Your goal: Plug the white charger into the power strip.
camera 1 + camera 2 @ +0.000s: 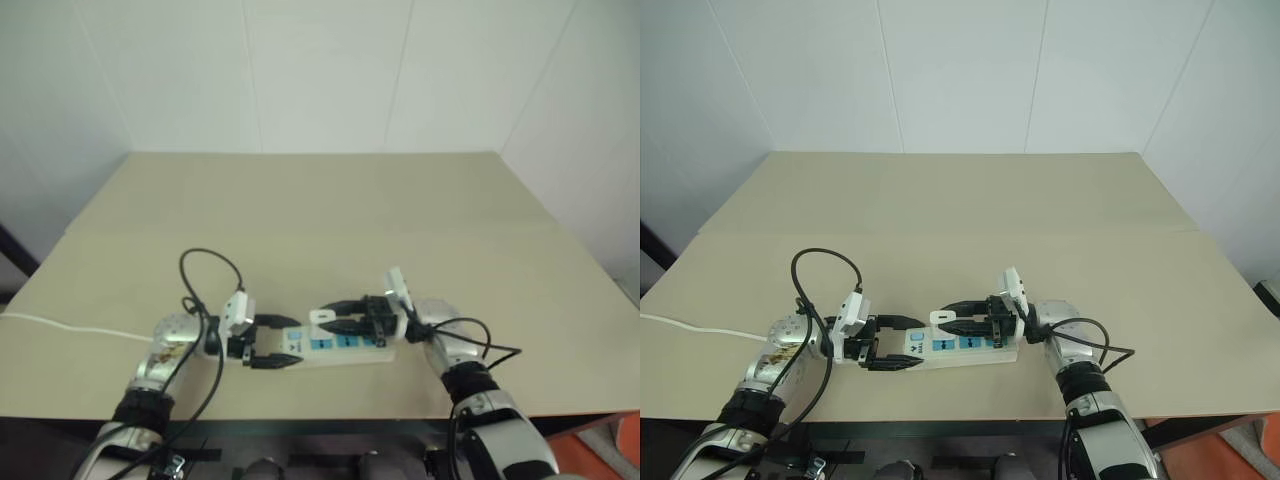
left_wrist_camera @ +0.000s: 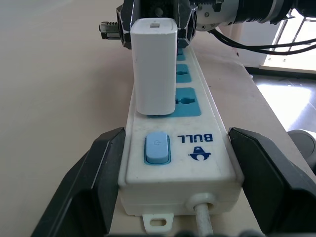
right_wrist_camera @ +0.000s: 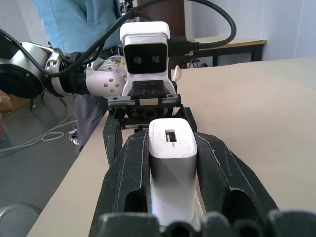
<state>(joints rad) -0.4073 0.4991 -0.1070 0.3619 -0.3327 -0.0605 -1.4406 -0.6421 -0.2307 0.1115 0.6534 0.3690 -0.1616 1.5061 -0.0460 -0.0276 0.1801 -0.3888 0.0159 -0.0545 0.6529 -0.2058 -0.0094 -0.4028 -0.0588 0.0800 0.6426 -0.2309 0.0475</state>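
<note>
A beige table stands against a white wall. From the head views, going left to right: a thin white cable runs in from the left edge along the tabletop. Next comes the left gripper, pointing to the right. Its two black fingers are spread apart on either side of the switch end of the strip, gripping it by its sides. The strip is a long white bar lying flat near the front edge of the table, its blue sockets face upward. Over the middle of the strip is the right gripper, pointing to the left, its fingers clamped on the charger, which shows as a small white block between the black fingers.

The left wrist view adds detail the head views lack: a blue switch beside the printed word BULL, the left fingers touching the strip's sides, and the charger standing upright with its lower end at the first blue socket. Whether it is fully seated cannot be told.

The right wrist view looks along the charger, gripped on both sides by the right fingers. Beyond it is the left gripper's white housing, and past the left end of the table stands a person in a blue top.
</note>
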